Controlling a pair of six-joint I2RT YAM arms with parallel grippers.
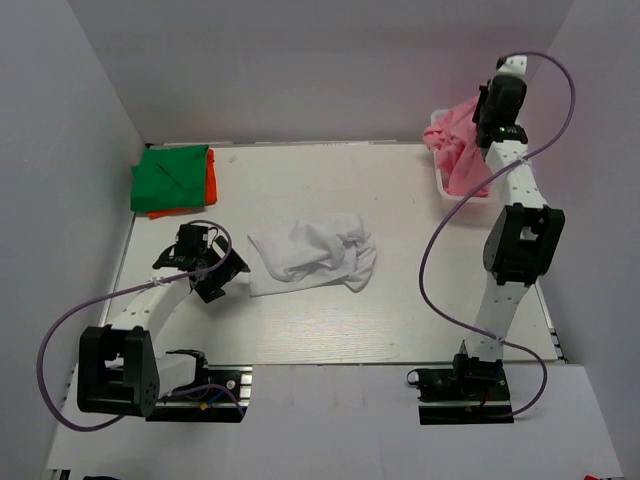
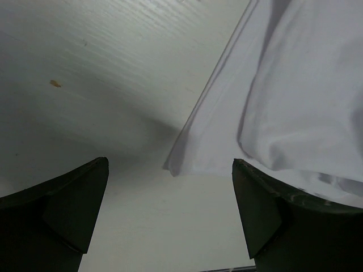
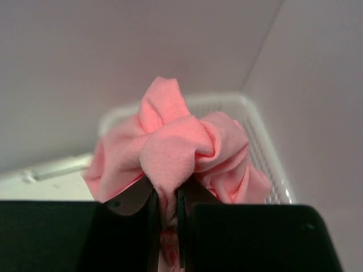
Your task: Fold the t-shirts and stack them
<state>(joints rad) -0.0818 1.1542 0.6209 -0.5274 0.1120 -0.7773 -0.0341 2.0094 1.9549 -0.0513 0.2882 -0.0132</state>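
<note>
Left wrist: white t-shirt (image 2: pixel 283 96) corner lay ahead between the wide-apart left jaws, hem running forward-right; left arm (image 1: pixel 150 297) nearer. Right jaws clamped pink t-shirt (image 3: pixel 176 141).

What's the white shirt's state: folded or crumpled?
Crumpled: the white t-shirt lies bunched and wrinkled on the table, not squared.

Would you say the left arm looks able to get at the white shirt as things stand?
Probably yes: the left arm has its jaws open right beside the white shirt, with only bare table between.
</note>
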